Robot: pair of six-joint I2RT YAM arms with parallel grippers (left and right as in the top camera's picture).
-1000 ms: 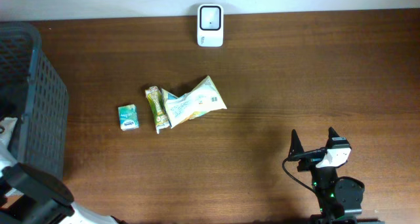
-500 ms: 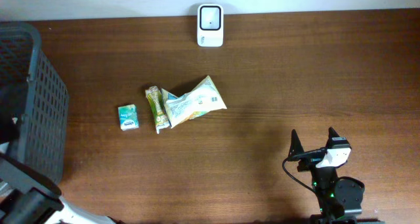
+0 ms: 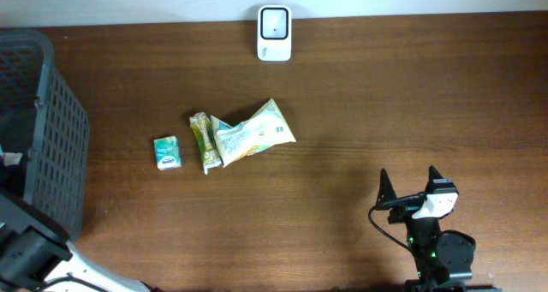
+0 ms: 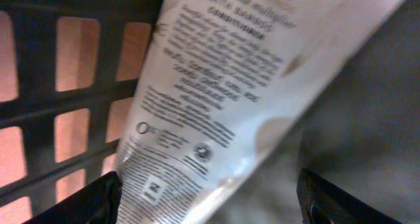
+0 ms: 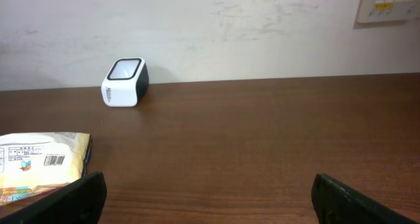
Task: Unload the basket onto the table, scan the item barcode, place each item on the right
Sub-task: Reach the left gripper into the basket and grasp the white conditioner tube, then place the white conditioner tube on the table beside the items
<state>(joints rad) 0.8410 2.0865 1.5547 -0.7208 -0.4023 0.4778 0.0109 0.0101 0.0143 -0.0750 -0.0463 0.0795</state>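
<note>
Left pincer is inside the dark mesh basket at the left edge of the bench. It is released, fingertips spread either side of a white printed tube lying against the mesh; contact cannot be confirmed. Right pincer stands released at the near right, nothing between its fingers. The scanner sits at the far edge. A yellow pouch, green sachet and small green packet lie mid-bench.

Wood table, white scanner, green packet, sachet perhaps, pale pouch
</note>
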